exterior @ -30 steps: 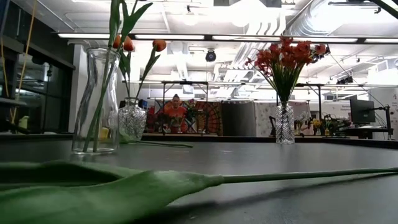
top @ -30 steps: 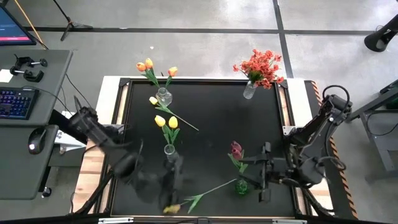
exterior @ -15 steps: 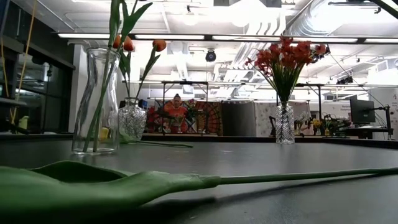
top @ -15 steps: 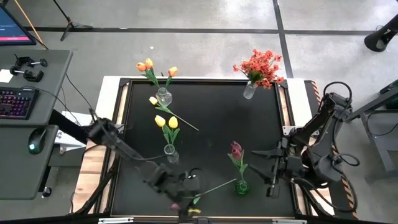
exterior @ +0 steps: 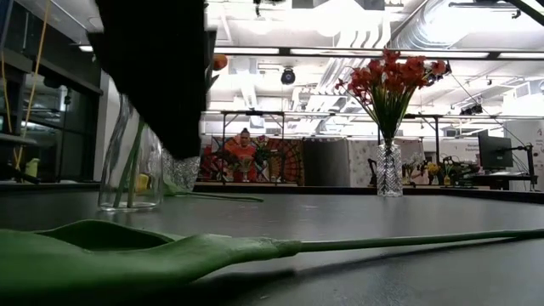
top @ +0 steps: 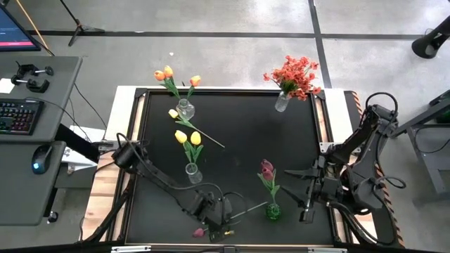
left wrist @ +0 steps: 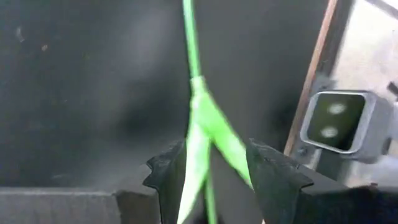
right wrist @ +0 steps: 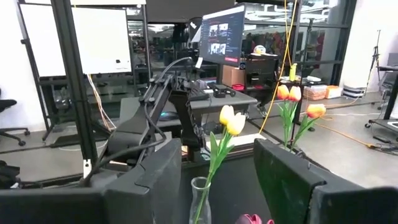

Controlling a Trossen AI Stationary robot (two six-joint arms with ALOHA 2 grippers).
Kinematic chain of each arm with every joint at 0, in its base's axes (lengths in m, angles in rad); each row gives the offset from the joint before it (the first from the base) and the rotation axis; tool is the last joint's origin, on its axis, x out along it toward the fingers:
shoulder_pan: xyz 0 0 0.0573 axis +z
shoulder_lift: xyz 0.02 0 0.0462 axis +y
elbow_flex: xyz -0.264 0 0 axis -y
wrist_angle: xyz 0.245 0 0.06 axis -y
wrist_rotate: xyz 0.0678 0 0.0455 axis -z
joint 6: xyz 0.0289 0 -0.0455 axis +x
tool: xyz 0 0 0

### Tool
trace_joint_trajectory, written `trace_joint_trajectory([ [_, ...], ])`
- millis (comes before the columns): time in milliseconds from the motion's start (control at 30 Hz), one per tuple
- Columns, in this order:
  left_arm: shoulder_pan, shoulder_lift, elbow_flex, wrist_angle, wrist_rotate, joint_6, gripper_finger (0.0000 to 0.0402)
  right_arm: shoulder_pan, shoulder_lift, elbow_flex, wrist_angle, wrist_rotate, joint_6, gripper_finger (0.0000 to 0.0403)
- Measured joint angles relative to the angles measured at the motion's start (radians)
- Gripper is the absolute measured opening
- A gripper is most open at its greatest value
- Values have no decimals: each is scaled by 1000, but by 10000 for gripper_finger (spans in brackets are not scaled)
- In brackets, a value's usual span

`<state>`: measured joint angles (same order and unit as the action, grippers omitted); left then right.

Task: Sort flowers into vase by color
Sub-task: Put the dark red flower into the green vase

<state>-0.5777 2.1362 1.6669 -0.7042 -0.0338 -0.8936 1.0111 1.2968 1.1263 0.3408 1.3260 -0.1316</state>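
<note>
At the near edge of the black tabletop [top: 232,126], at about 6 o'clock, the left gripper [top: 219,226] is lowered over a loose flower [top: 242,211] that lies flat, its stem running out toward 2 o'clock. In the left wrist view the two dark fingers [left wrist: 168,171] stand apart on either side of the green stem and leaves [left wrist: 202,134], not yet pressed against them. In the low view this stem and its broad leaf [exterior: 170,255] lie flat along the tabletop, and the left arm [exterior: 157,68] shows as a dark mass descending from above. Just beyond, near 5 o'clock, a dark pink tulip [top: 267,167] stands in a small green-tinted vase [top: 273,211]. The right gripper [top: 308,191] waits at about 4 o'clock beside that vase, fingers [right wrist: 283,168] parted and empty. Toward the centre left, yellow tulips [top: 188,137] stand in a clear vase [top: 192,171]; another yellow tulip [top: 174,113] lies on the tabletop just beyond them. At the far edge, 11 o'clock, orange tulips [top: 169,74] stand in a round glass vase [top: 185,109]. At 1 o'clock, the red-orange blossom spray [top: 295,76] stands in a further clear vase [top: 282,102].
</note>
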Motion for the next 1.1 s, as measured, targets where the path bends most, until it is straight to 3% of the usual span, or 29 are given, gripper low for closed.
trace_joint_trajectory([
  [100,-38,-17,1,-10,-22,-13,154,-11,0,0,9,-73,63,188],
  [200,-104,-62,1,-26,-106,-30,154,-48,18,11,-42,-273,145,188],
  [433,-251,-224,1,-63,-481,-78,153,-183,194,293,-573,-639,339,188],
  [600,-302,-305,2,-63,-713,-82,153,-243,383,489,-850,-831,308,188],
  [867,-306,-366,2,-60,-762,-81,153,-302,608,639,-994,-1149,288,188],
  [1100,-306,-374,2,-58,-749,-73,153,-305,726,644,-1023,-1199,258,188],
])
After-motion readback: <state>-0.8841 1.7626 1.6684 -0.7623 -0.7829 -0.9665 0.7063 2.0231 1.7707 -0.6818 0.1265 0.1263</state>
